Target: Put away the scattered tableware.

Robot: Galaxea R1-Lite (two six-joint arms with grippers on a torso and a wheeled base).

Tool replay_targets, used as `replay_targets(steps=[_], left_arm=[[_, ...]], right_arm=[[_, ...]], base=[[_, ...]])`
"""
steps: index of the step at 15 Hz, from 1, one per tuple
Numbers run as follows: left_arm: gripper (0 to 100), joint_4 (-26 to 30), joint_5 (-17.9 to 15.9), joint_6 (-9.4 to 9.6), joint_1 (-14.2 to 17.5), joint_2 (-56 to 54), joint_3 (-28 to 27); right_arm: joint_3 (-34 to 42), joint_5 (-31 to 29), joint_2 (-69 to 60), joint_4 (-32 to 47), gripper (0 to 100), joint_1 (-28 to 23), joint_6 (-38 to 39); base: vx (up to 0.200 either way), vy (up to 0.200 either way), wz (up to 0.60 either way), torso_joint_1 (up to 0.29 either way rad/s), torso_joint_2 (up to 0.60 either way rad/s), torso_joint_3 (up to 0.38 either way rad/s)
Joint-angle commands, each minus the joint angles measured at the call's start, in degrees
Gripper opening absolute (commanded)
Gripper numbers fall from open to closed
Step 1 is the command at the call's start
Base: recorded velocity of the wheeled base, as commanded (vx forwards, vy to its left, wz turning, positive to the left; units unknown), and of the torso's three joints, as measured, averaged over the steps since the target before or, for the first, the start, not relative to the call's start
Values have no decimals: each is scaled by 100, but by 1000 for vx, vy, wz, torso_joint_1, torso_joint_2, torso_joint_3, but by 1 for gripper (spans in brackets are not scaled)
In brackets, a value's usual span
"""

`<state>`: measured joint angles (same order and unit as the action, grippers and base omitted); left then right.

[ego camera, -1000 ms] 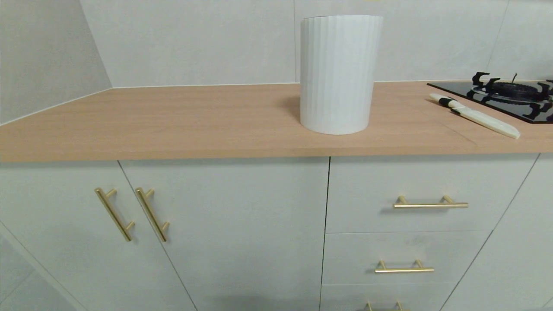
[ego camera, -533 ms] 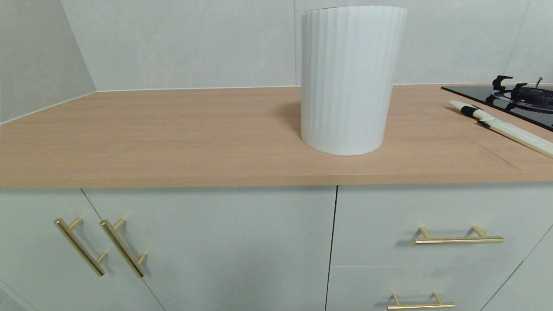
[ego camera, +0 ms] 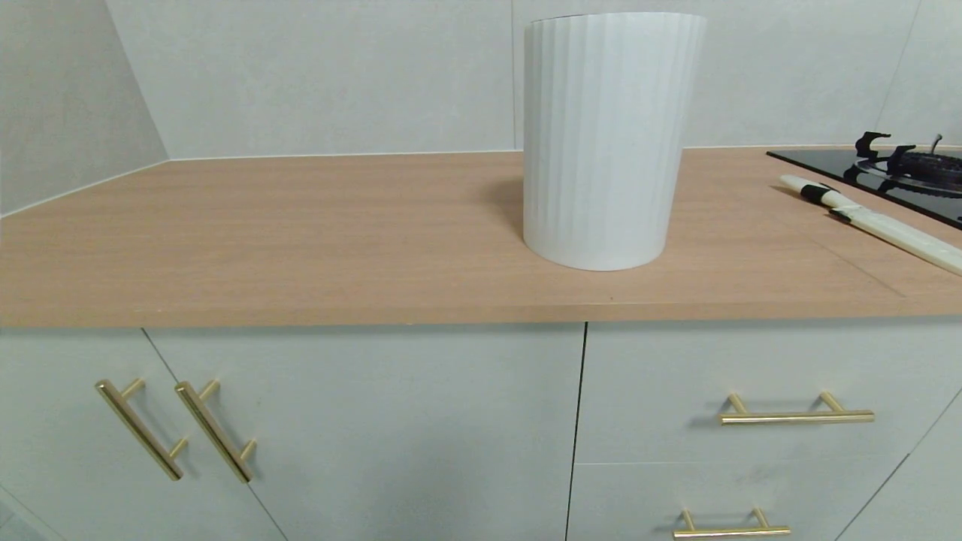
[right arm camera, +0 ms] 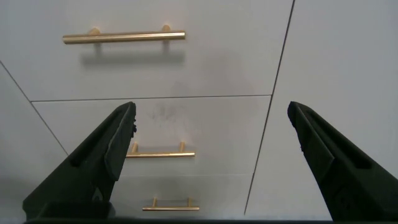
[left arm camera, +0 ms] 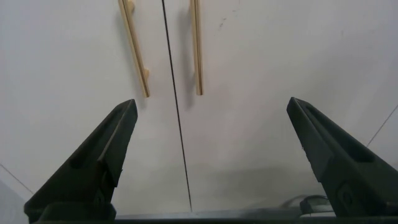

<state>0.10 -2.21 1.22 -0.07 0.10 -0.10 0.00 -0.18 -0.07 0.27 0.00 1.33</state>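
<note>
The head view has drawn nearer the counter (ego camera: 301,240) and white container (ego camera: 605,143).

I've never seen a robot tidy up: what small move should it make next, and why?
Probably raise the right gripper toward the knife. That gripper hangs open in front of the drawer fronts, below the counter, while the knife lies loose on the counter at the robot's right beside the stove. The white ribbed container nearby looks like its likely holder.

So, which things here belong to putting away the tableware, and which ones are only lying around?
Part of the job: knife lying on the counter; white ribbed container, probably its place.
Only around: gas hob; cupboard doors; drawers.
</note>
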Motion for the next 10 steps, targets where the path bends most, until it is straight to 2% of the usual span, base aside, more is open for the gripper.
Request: replay_targets(steps=[1, 9, 10], left_arm=[[100, -1, 1, 1, -1, -1, 1], [100, -1, 1, -8, -1, -1, 1], [100, -1, 10, -8, -1, -1, 1]], right_arm=[[0, 1, 7, 0, 100, 0, -1], [0, 1, 7, 0, 100, 0, -1], [0, 1, 7, 0, 100, 0, -10]], base=[[0, -200, 0, 2, 12, -2], [0, -200, 0, 3, 1, 1], [0, 0, 0, 0, 0, 0]])
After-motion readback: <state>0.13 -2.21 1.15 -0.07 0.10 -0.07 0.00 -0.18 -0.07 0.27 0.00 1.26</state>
